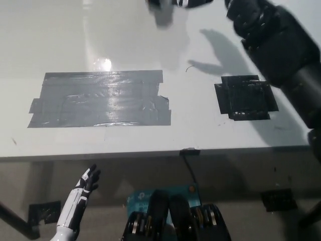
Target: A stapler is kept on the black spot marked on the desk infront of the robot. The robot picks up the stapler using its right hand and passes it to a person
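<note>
My black right arm (pixel 281 45) reaches up along the right side to the top edge. Only a blurred dark and white strip (pixel 180 3) shows there, so I cannot make out the right hand or whether the stapler is in it. The black spot (pixel 246 98) on the white desk (pixel 200 130) lies bare, with no stapler on it. My white left hand (pixel 88 182) rests low at the left, below the desk's front edge, open and holding nothing.
A wide patch of grey tape (pixel 100 98) covers the desk's left middle. A cable (pixel 190 168) hangs from the front edge (pixel 150 153). A small dark curl (pixel 189 68) lies on the desk near the arm's shadow.
</note>
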Robot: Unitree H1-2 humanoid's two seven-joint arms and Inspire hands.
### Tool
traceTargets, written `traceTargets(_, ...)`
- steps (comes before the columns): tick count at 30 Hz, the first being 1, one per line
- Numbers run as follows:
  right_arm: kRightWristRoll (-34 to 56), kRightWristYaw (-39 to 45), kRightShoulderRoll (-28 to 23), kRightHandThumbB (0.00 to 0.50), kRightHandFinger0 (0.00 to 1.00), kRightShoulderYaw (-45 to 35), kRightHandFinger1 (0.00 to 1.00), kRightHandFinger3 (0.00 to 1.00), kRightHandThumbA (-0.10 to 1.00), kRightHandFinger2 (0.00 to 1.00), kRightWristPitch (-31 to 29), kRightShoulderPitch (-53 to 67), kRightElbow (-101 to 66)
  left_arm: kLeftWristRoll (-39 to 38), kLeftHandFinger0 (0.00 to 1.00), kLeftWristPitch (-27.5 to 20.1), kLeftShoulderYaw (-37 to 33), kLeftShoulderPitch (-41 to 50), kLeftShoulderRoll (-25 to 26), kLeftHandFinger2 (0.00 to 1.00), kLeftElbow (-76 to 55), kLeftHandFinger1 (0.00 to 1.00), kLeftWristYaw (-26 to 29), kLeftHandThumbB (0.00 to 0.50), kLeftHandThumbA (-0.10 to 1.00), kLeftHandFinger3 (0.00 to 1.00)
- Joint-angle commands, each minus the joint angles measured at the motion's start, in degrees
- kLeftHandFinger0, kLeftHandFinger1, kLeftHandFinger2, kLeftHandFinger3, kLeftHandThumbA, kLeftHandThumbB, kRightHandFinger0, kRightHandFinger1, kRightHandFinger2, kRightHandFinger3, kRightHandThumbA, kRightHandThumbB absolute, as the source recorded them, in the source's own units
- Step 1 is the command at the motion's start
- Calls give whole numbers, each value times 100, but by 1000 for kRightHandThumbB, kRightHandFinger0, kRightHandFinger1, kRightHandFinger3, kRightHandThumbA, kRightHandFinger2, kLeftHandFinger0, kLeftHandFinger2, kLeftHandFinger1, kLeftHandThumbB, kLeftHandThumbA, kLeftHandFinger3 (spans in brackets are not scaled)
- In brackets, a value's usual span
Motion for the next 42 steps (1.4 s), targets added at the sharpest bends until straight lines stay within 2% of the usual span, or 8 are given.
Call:
traceTargets(1, 22, 668, -1127, 356, 1000, -789, 1000, 1000, 993, 1000, 629, 456, -3567, -75, 1000, 10, -40, -17, 100, 1000, -240, 1000, -140, 420, 1000, 1000)
traceTargets(3, 134, 768, -1318, 382, 1000, -979, 1000, 1000, 1000, 1000, 748, 720, -4294, -84, 1000, -25, -37, -51, 88, 1000, -202, 1000, -131, 417, 1000, 1000)
traceTargets(13, 868, 854, -2203, 309, 1000, -2149, 1000, 1000, 992, 1000, 1178, 2653, -7798, -100, 1000, -38, -31, -700, -28, 1000, 268, 1000, -75, 435, 1000, 1000)
traceTargets(21, 1664, 400, -2107, 230, 1000, -2747, 1000, 1000, 911, 1000, 1248, 4313, -9376, -55, 1000, 83, -39, -783, 7, 1000, 249, 1000, -95, 436, 1000, 1000)
traceTargets(22, 1783, 334, -2041, 216, 1000, -2723, 1000, 1000, 851, 1000, 1211, 4502, -9497, -69, 1000, 93, -31, -792, 7, 1000, 256, 1000, -97, 439, 1000, 1000)
traceTargets(28, 1269, -161, -1099, 211, 1000, -2295, 1000, 1000, 889, 1000, 663, 5890, -9761, -115, 1000, 38, -26, -733, -1, 1000, 308, 1000, -113, 440, 1000, 1000)
traceTargets(32, 530, -526, -326, 110, 1000, -1870, 1000, 1000, 892, 1000, -398, 7051, -8865, -38, 1000, -35, -69, -565, 3, 1000, 335, 1000, -98, 442, 1000, 1000)
traceTargets(42, 625, -706, 586, 76, 1000, -2131, 1000, 1000, 841, 1000, -1320, 8005, -6628, -27, 1000, -99, -109, -216, 35, 1000, 179, 1000, -151, 416, 1000, 1000)
